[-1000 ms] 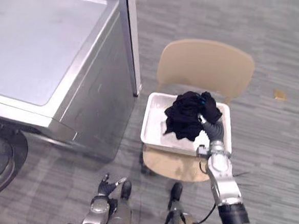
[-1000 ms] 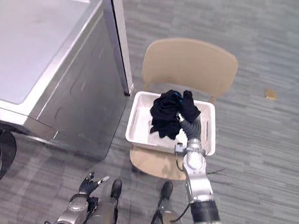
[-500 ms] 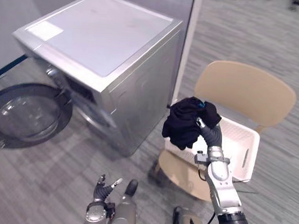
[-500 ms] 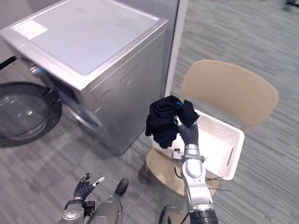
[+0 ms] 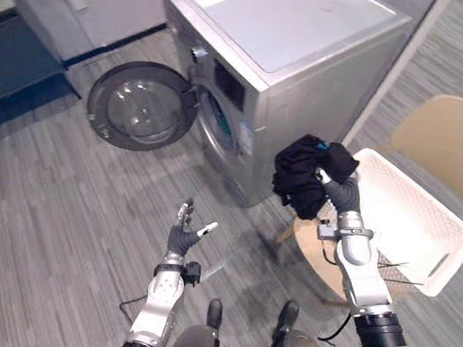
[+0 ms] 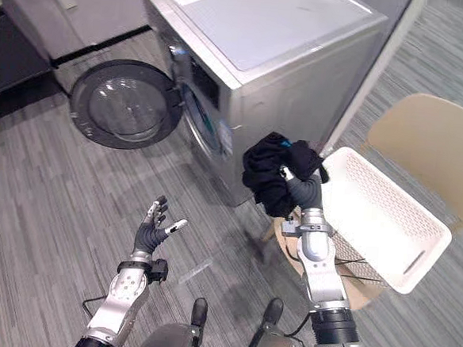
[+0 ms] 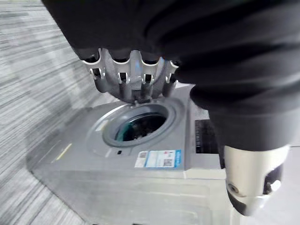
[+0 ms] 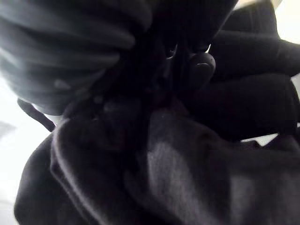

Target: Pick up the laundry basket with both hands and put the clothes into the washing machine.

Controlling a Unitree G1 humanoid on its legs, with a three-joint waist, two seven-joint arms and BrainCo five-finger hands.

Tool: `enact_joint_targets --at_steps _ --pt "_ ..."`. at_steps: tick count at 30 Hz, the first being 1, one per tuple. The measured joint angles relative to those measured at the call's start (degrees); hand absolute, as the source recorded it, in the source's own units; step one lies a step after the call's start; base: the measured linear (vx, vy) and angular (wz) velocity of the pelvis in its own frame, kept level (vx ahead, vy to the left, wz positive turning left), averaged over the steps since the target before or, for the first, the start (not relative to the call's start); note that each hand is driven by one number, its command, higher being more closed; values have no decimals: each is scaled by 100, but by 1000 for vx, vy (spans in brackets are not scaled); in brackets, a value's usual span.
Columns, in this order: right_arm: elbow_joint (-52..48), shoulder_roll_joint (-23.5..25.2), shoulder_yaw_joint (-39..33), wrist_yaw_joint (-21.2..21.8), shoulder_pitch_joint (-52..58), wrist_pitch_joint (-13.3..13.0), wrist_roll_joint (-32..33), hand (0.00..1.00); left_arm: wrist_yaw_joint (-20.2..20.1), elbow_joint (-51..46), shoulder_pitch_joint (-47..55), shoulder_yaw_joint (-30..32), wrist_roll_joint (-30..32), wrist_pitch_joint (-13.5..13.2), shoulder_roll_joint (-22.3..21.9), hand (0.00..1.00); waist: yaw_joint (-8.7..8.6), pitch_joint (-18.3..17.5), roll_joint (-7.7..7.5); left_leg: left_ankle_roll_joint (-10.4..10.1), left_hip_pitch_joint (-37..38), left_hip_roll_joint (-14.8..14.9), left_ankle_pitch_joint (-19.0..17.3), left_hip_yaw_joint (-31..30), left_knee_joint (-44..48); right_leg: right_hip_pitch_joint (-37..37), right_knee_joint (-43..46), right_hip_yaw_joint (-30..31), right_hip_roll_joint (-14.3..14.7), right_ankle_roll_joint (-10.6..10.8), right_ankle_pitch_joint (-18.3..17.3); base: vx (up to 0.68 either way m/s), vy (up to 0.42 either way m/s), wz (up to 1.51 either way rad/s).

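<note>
My right hand (image 5: 338, 194) is shut on a bundle of black clothes (image 5: 299, 175), held up in the air between the washing machine (image 5: 303, 51) and the white laundry basket (image 5: 409, 224). In the right wrist view the dark cloth (image 8: 187, 178) wraps round my fingertips (image 8: 199, 63). The basket rests on a beige chair (image 5: 445, 133), and no clothes show in it. The machine's round door (image 5: 139, 107) hangs open to the left, and its drum opening (image 7: 136, 124) shows past my left hand's fingers (image 7: 131, 75). My left hand (image 5: 184, 235) is open, fingers spread, held up in front of the machine.
A grey wall (image 5: 92, 5) stands behind the machine at the left, with a dark low shelf (image 5: 19, 87) beside it. A white post (image 5: 398, 66) rises behind the machine's right side. Striped grey floor (image 5: 68, 233) lies before the machine.
The camera has swung left, bringing the machine's front and open door into view. My right hand has lifted the black clothes out of the basket. My left hand has risen, fingers spread.
</note>
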Motion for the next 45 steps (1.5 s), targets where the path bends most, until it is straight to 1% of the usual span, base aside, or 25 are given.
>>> enact_joint_targets --at_steps 2,3,5,7,10,13,14,17,21,22,28,30,32,33,35,36,38,39,40,42,45 --pt "2 6 243 87 -66 -20 3 100 6 -115 -108 -43 136 -106 214 0 1 -60 -47 11 -22 -51 7 7 4 56 -188 24 -12 23 128 -25 94 -2" --pt "20 12 437 179 -176 -20 7 100 0 -119 -298 -155 178 -153 419 0 -3 -83 -87 33 -75 -82 22 7 6 81 -377 36 -4 9 271 -42 59 -6" --pt "81 4 694 283 -284 -20 39 100 -5 -118 -601 -366 342 -161 584 0 -5 -135 -137 62 -146 -119 61 0 8 129 -645 30 15 11 443 -40 43 -1" --pt "168 -3 890 432 -424 -19 95 100 -7 -118 -878 -607 595 -180 625 0 -16 -139 -136 65 -152 -143 97 -41 12 190 -761 17 26 -5 543 -9 18 6" --pt "251 0 1248 546 -543 -17 297 100 -12 -118 -1237 -1050 876 -208 613 0 -32 -174 -149 50 -143 -133 108 -184 65 289 -761 -43 46 -6 544 -2 10 19" --pt "253 59 1576 642 -652 -18 546 100 17 -118 -1374 -1161 1036 -201 625 0 -34 -240 -152 15 -156 -115 134 -268 63 308 -761 -71 74 -8 545 -17 1 12" --pt "271 126 1715 664 -720 -19 680 100 38 -118 -1398 -1214 1057 -201 647 100 -28 -273 -173 2 -150 -90 145 -284 64 324 -762 -70 97 -13 548 -26 -4 5" --pt "334 219 1935 684 -894 -19 1022 100 143 -111 -1498 -1248 1145 -198 767 100 -13 -322 -244 -27 -152 -37 164 -310 56 329 -763 -67 154 -43 565 -41 -6 3" --pt "418 278 2014 691 -893 -44 1440 100 162 -79 -1575 -1256 1244 -197 833 100 -24 -370 -308 -57 -146 -17 189 -307 54 336 -768 -43 170 -98 605 -51 13 0" --pt "504 275 2055 691 -891 -85 1502 0 163 -20 -1575 -1280 1243 -194 852 100 -29 -396 -325 -57 -146 -12 204 -308 51 336 -778 -42 173 -109 614 -52 22 -1" --pt "628 223 2121 738 -880 -114 1529 0 173 124 -1573 -1253 1222 -174 886 100 -34 -422 -351 -106 -148 45 245 -311 4 336 -791 -42 203 -155 623 -55 13 1" --pt "722 217 2089 810 -821 -118 1401 0 136 223 -1531 -1195 1210 -174 885 100 -28 -460 -352 -107 -148 71 246 -314 3 335 -792 -45 218 -167 618 0 0 0" --pt "715 215 1984 801 -662 -133 937 0 112 227 -1352 -1165 1172 -174 859 100 -35 -498 -350 -111 -149 92 247 -307 1 334 -792 -35 237 -179 606 -14 5 -3" --pt "675 214 1847 787 -512 -149 576 0 59 227 -1195 -1107 1162 -174 831 100 -35 -507 -354 -110 -150 108 245 -293 -6 334 -792 -16 254 -176 597 -33 11 -7" --pt "663 219 1673 772 -309 -150 162 0 -4 230 -986 -918 1158 -174 694 100 -36 -508 -356 -110 -146 127 245 -281 -15 334 -793 7 276 -177 592 -27 9 -7" --pt "660 206 1510 714 -142 -149 -146 0 -23 231 -825 -790 1153 -174 591 100 -30 -508 -356 -110 -141 141 244 -271 -25 334 -792 22 292 -179 588 -18 10 -5" --pt "657 198 1215 607 83 -149 -504 0 -39 234 -611 -606 1022 -175 505 100 -31 -508 -356 -110 -133 156 244 -269 -37 332 -792 25 307 -183 584 -6 5 -2" --pt "657 166 908 516 280 -145 -761 0 -58 240 -435 -400 907 -175 443 100 -32 -508 -355 -110 -123 161 244 -262 -49 331 -792 33 315 -185 582 3 12 -3" --pt "657 144 796 477 357 -140 -855 0 -73 243 -371 -322 831 -175 420 100 -32 -508 -355 -110 -118 162 244 -259 -54 331 -792 38 316 -186 582 11 25 -5" --pt "659 -57 377 358 743 -85 -1115 0 -95 314 -75 97 488 -175 335 100 -26 -508 -355 -111 -66 164 244 -222 -105 330 -791 79 320 -185 581 16 30 -9" --pt "906 -136 135 270 1036 -26 -1327 0 -82 608 130 509 110 -149 316 100 -42 -506 -350 -113 -20 159 243 -161 -140 331 -792 129 367 -215 551 13 36 -10"
